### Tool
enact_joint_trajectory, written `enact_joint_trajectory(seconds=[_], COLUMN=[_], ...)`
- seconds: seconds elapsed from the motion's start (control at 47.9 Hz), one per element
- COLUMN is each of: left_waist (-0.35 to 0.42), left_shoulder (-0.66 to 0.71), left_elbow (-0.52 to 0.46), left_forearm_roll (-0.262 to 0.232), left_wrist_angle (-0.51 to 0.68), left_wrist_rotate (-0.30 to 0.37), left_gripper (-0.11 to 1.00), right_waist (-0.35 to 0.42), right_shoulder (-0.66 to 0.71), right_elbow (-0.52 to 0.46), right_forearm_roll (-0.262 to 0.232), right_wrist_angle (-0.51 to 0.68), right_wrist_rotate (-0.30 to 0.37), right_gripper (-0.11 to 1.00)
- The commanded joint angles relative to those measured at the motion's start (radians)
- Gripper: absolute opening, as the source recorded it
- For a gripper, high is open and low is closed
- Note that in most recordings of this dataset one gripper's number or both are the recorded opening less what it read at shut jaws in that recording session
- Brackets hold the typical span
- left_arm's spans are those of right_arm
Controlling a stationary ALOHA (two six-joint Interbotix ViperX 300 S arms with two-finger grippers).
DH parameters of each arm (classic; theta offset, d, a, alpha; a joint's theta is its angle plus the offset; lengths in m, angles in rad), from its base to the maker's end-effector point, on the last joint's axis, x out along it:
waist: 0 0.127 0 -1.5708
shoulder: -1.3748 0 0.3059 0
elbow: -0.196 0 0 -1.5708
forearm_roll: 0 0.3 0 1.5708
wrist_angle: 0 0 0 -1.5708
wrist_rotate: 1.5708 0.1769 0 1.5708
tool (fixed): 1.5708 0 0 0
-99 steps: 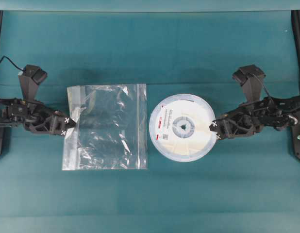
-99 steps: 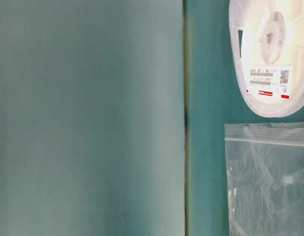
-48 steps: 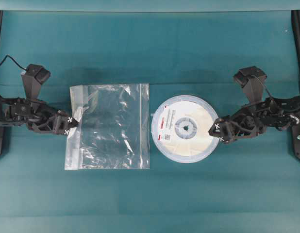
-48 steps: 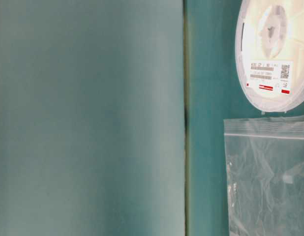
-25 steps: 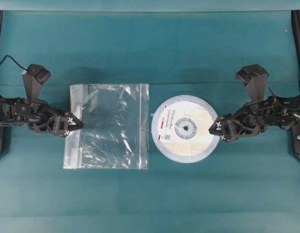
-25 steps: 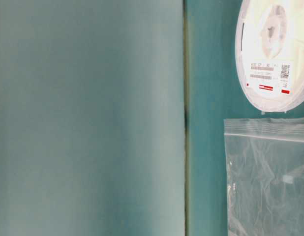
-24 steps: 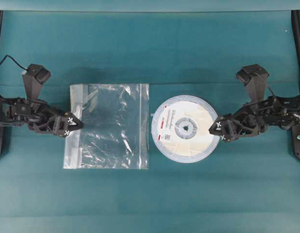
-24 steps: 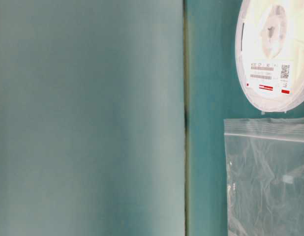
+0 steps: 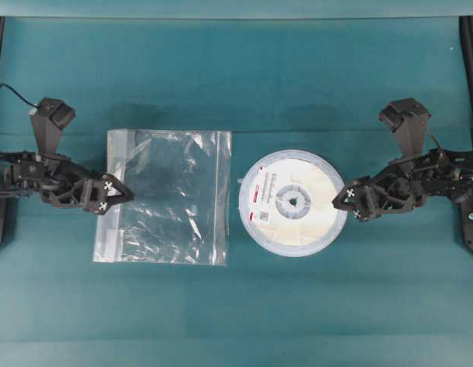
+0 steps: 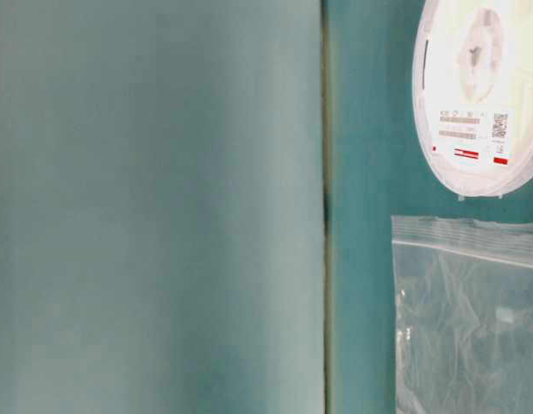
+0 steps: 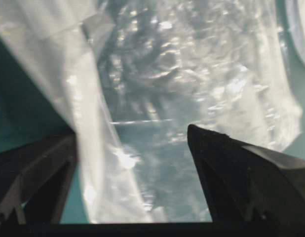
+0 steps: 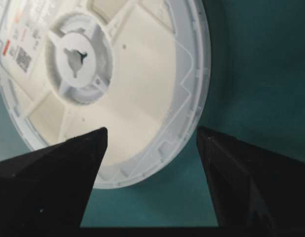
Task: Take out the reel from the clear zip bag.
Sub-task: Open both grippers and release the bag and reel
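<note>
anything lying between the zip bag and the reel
Nothing: in the overhead view only a narrow strip of bare teal table cloth separates the crinkly clear plastic zip bag from the flat round white reel.

the clear zip bag (image 9: 163,196) lies on the table (image 9: 244,84), left of the reel (image 9: 291,202), just beside it; the reel sits outside the bag.

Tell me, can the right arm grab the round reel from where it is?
Probably yes. The right tool is open at the reel's right rim, which shows between its tips in the wrist view. The reel lies outside the clear zip bag, with nothing between them.
</note>
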Motion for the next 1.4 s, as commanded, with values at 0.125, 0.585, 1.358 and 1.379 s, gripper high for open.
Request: enact_joint_trajectory(seconds=[0.125,0.585,1.358,1.379], left_waist=[0.002,-0.002,-0.089,-0.091], left_shoulder=[-0.084,-0.299,-0.459,-0.463], left_elbow=[-0.097,-0.147,-0.15,-0.152], left_forearm_roll=[0.009,0.009,0.009,0.009], left_wrist_angle=[0.21,0.434,0.5,0.502], left_wrist_rotate=[0.046,0.098,0.543,0.56], left_gripper=[0.92,0.92,0.92,0.92], right_waist=[0.0,-0.003,-0.003,-0.003], right_shoulder=[-0.058,-0.209,-0.344,-0.345], right_elbow=[-0.005,-0.012,-0.026,-0.025], right_forearm_roll=[-0.021,-0.132,-0.5,-0.502], right_wrist_angle=[-0.003,0.064,0.127,0.129], right_wrist_rotate=[-0.006,-0.018,-0.077,-0.078], right_gripper=[0.87,0.87,0.87,0.87])
